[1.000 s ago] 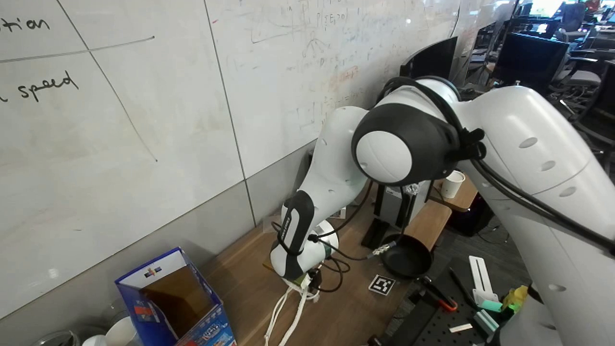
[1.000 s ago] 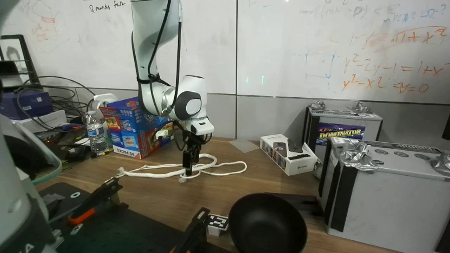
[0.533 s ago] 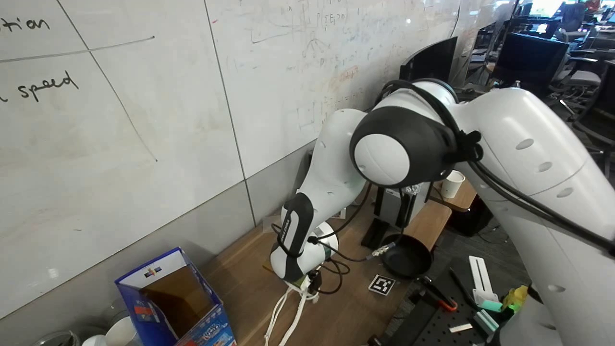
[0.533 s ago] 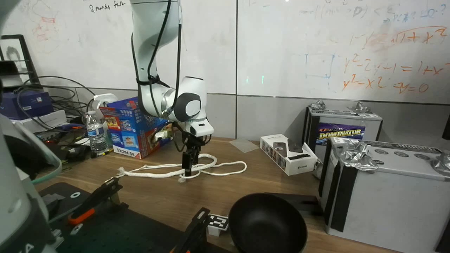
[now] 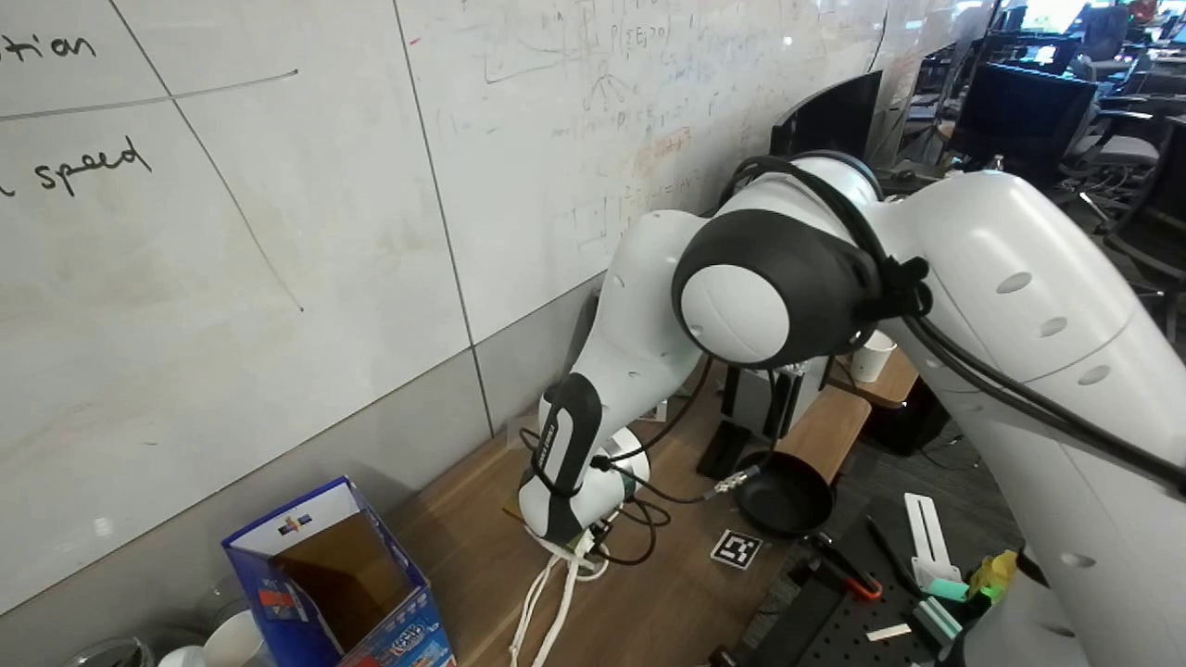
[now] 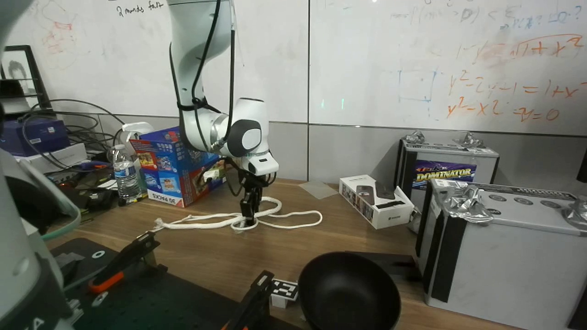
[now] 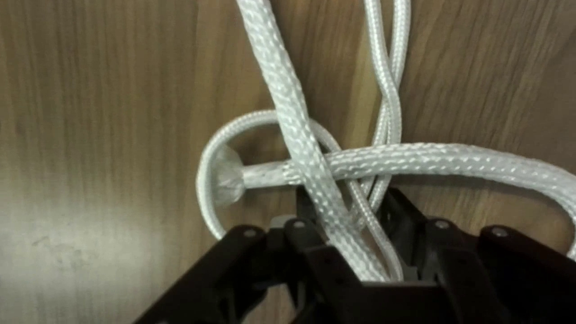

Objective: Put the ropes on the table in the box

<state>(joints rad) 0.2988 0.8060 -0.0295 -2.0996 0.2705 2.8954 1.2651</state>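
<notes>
White ropes [image 7: 288,99] lie in loose loops on the wood-grain table [image 7: 112,112], a thick cord crossing thinner ones [image 7: 393,103]. My gripper [image 7: 346,202] points down at the tabletop in the middle of the tangle, its fingers partly closed with a gap left between them. Thick and thin strands run through that gap, and wood shows between them. In an exterior view, a small loop of the ropes [image 6: 302,224] spreads to one side of the gripper [image 6: 248,221]. The blue box [image 5: 417,635] stands with its top open; its printed side faces an exterior view [image 6: 165,167].
A whiteboard wall [image 6: 367,91] runs behind the table. A water bottle [image 6: 126,178] stands beside the box. Elsewhere are a white phone carton [image 6: 387,215], a black pan [image 6: 348,288], a marker block [image 6: 285,289] and a large grey case [image 6: 509,261]. White cups [image 5: 239,639] sit near the box.
The fingers have drawn closer together around the strands, and the ropes near them have shifted slightly. The arm has moved only a little; the box stands as before.
</notes>
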